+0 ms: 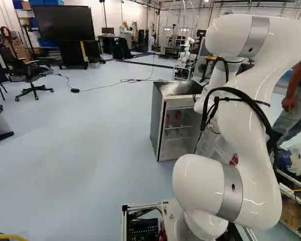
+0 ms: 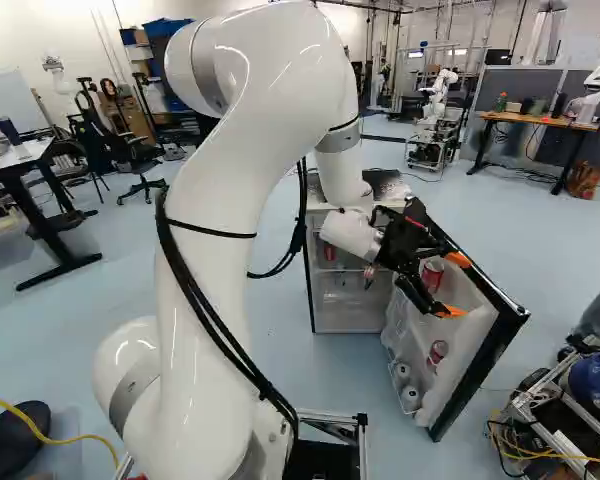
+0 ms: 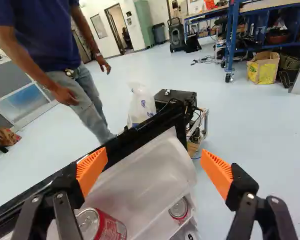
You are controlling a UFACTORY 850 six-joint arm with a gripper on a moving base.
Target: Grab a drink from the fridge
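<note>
Gripper [image 3: 154,171]: released, probably to admit a can | fridge door [image 2: 472,352]: open, right base view's 4 o'clock, exposing cans [image 3: 110,228]

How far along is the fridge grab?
Done: the fridge door is open and the tool is at its inner side. In hand: nothing; the tool's fingers are spread, with a red can in the door near one of them. Left: line up on a drink, close on it and lift it out. I'd call it the approach stage, no grasp yet.
</note>
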